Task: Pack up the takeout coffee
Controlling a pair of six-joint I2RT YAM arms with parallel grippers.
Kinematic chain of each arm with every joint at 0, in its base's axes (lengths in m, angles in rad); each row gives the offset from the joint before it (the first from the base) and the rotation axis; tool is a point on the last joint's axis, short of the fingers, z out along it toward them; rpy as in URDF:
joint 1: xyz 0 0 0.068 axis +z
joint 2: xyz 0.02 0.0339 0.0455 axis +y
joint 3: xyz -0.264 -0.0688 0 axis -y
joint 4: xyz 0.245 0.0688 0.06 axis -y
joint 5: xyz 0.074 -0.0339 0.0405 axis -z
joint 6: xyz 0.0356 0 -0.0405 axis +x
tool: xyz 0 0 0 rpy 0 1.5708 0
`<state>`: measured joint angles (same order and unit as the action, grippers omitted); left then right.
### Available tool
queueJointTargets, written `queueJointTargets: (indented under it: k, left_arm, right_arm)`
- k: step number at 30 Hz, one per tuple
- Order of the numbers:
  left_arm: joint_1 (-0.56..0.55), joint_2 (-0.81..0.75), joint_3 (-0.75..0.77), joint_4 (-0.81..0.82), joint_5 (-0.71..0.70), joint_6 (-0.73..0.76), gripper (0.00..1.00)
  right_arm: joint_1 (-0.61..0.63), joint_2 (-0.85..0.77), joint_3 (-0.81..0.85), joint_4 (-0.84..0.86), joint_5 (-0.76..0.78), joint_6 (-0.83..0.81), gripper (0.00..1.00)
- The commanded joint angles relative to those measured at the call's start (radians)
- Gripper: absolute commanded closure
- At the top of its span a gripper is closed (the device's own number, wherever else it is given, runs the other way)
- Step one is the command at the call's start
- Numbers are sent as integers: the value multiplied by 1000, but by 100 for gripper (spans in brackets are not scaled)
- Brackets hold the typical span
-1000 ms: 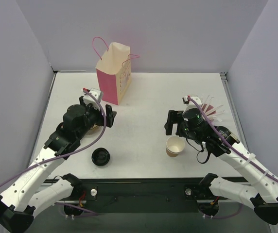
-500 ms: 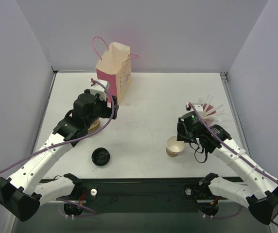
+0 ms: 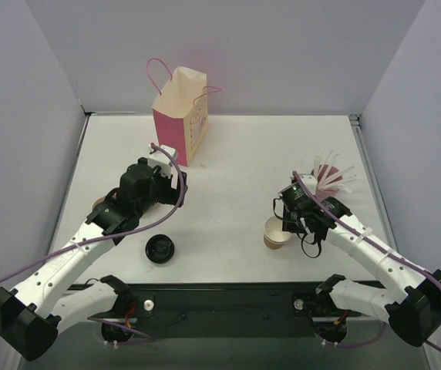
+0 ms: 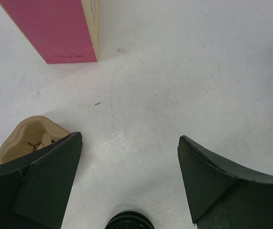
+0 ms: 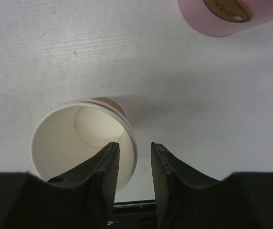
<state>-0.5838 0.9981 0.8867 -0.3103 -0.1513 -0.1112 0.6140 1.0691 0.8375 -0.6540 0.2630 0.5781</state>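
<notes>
No lidded takeout coffee shows in any view. An open brown paper cup (image 3: 275, 234), cream-white inside (image 5: 69, 143), stands at the front right. My right gripper (image 3: 284, 220) straddles its right wall: one finger is inside the cup, the other outside, with a narrow gap left (image 5: 134, 150). A loose black lid (image 3: 160, 249) lies at the front left, its edge showing low in the left wrist view (image 4: 129, 220). My left gripper (image 3: 176, 183) hangs wide open over bare table (image 4: 129, 176) just beyond the lid.
A pink and cream paper bag (image 3: 180, 116) stands at the back left, its base (image 4: 55, 28) ahead of the left gripper. A brown pulp cup carrier (image 4: 29, 138) lies under the left arm. A pink holder (image 3: 330, 176) with sticks stands right of the cup (image 5: 227, 16).
The right gripper has come down over the cup's wall and narrowed from wide open. The left arm swung toward the bag, then drew back a little, its gripper staying open.
</notes>
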Motion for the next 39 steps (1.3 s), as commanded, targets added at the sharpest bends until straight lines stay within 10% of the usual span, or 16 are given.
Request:
queueJointTargets:
  k: [1,18,39]
  left_arm:
    - [-11,-13,17,43,13,22,9]
    - [-21,-16,12,48,21,28,9]
    - [-31,-12,8,54,33,38,9]
  right_arm:
    - [-13,20,-23,0,36,17,68]
    - [-31,-23,-44,25,68,23,94]
    - [-128,-202,-94,60,15,55,94]
